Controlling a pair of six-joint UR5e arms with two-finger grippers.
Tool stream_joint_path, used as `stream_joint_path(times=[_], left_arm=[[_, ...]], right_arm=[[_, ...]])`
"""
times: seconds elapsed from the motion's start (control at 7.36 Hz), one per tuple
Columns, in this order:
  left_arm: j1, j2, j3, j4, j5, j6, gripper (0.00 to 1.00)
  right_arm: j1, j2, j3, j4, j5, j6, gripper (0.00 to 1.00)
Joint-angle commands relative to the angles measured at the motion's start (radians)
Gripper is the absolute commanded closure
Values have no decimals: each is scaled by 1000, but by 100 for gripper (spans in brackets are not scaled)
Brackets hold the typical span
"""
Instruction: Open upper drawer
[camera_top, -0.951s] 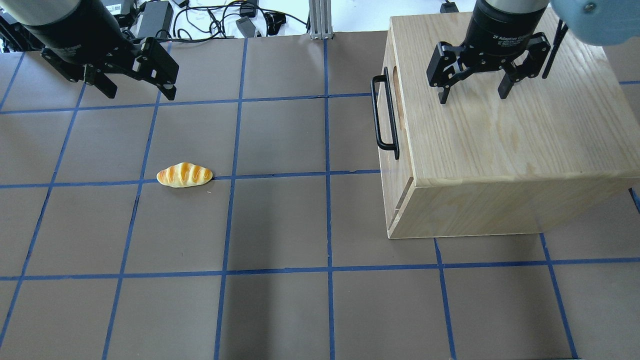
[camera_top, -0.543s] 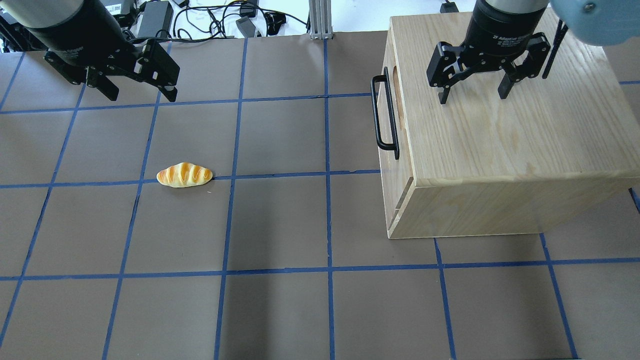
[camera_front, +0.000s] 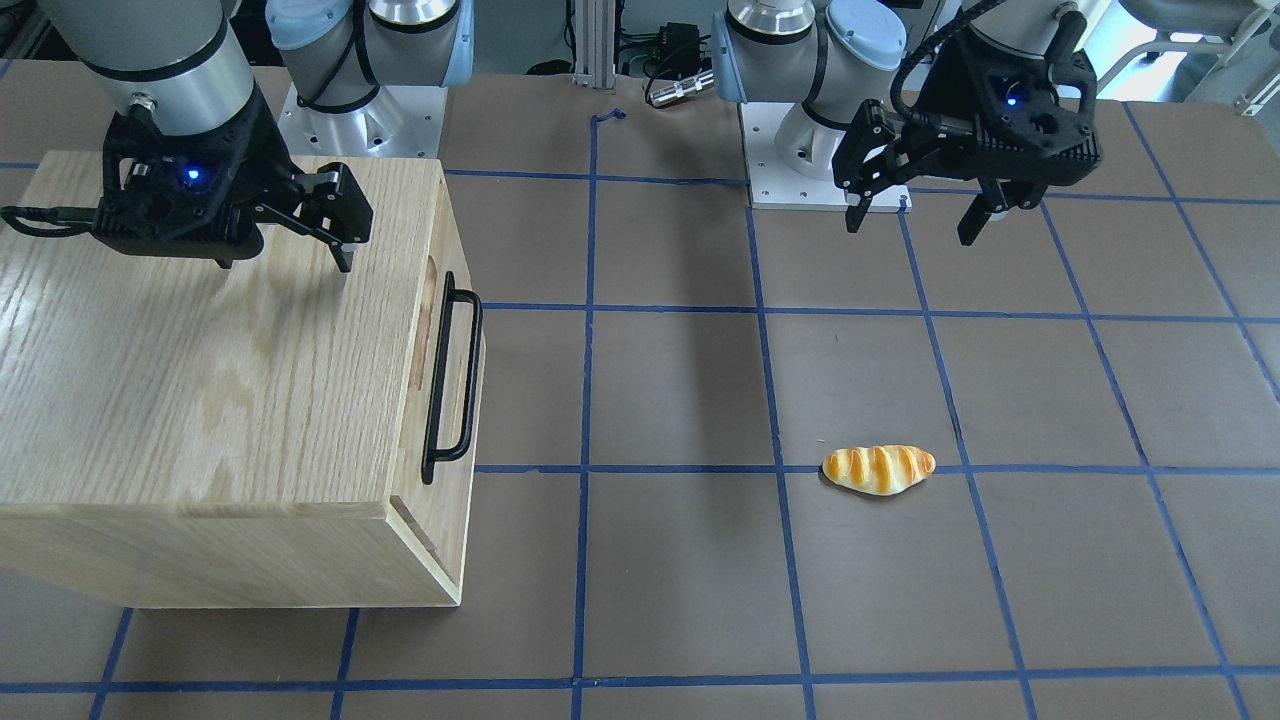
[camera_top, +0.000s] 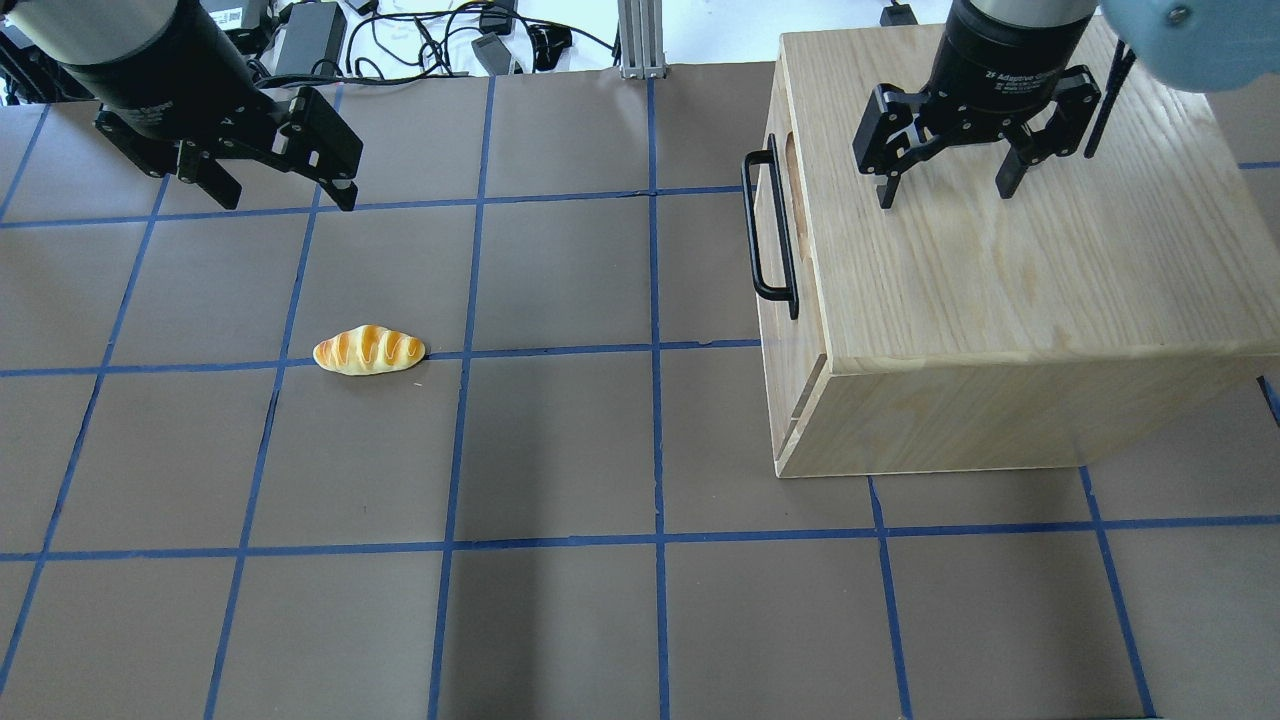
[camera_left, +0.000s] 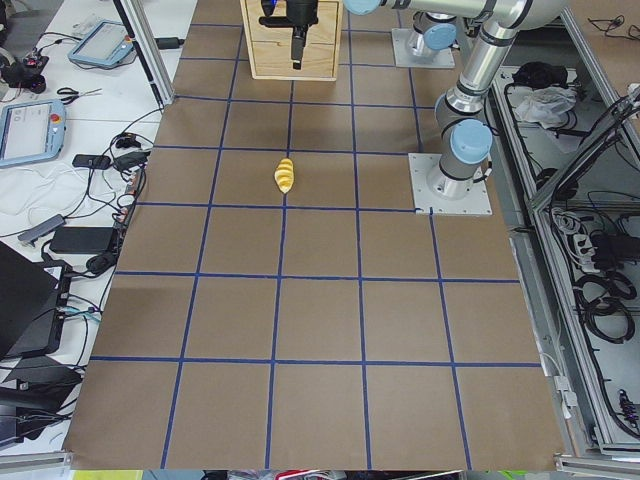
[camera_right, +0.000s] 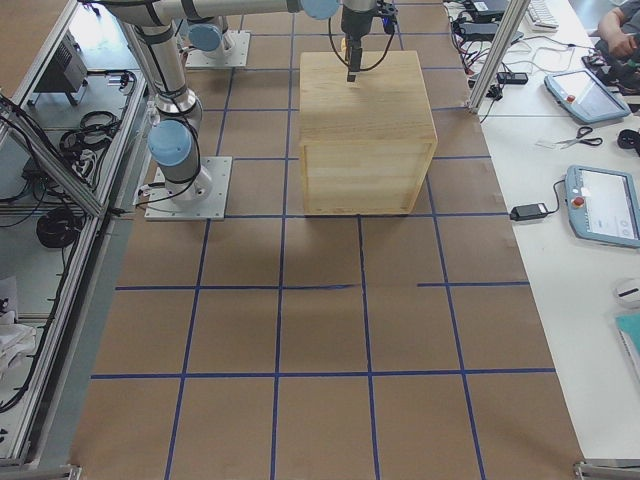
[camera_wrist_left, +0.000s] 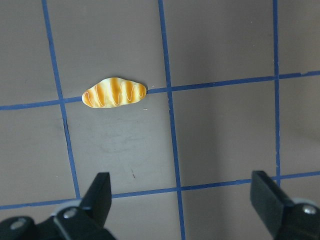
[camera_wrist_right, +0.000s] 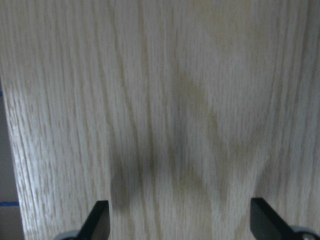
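Note:
The upper drawer (camera_top: 776, 222) is shut, its light-wood front flush with the oak cabinet (camera_top: 1000, 270). Its black bar handle (camera_top: 757, 225) faces the middle of the table and also shows in the front-facing view (camera_front: 470, 370). My right gripper (camera_top: 945, 195) is open and empty, hovering over the cabinet's top behind the drawer front; its wrist view (camera_wrist_right: 180, 225) shows only wood grain. My left gripper (camera_top: 285, 200) is open and empty, high over the table's far left, well away from the drawer.
A toy bread roll (camera_top: 370, 351) lies on the brown, blue-taped table, in front of the left gripper; it also shows in the left wrist view (camera_wrist_left: 114, 93). Cables and power bricks (camera_top: 420, 40) lie beyond the table's far edge.
My left gripper has barely moved. The right gripper, the drawer and the roll have not moved.

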Motion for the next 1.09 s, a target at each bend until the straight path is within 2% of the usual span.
stream_joint_path(times=[0.0,0.54,0.81,0.95], left_arm=[[8,-11,-3,0,-15,-11,0],[-1,-50,4,6,-21,-104,0],[-57,-111,8,94,-84,-188,0],[-85,-154,4,183,-164,-277,0]], right_arm=[[0,0,1,0,0,-1,0],[0,0,-1,0,0,-1,0],[-1,0,-1,0,0,0,0],[-1,0,1,0,0,0,0]])
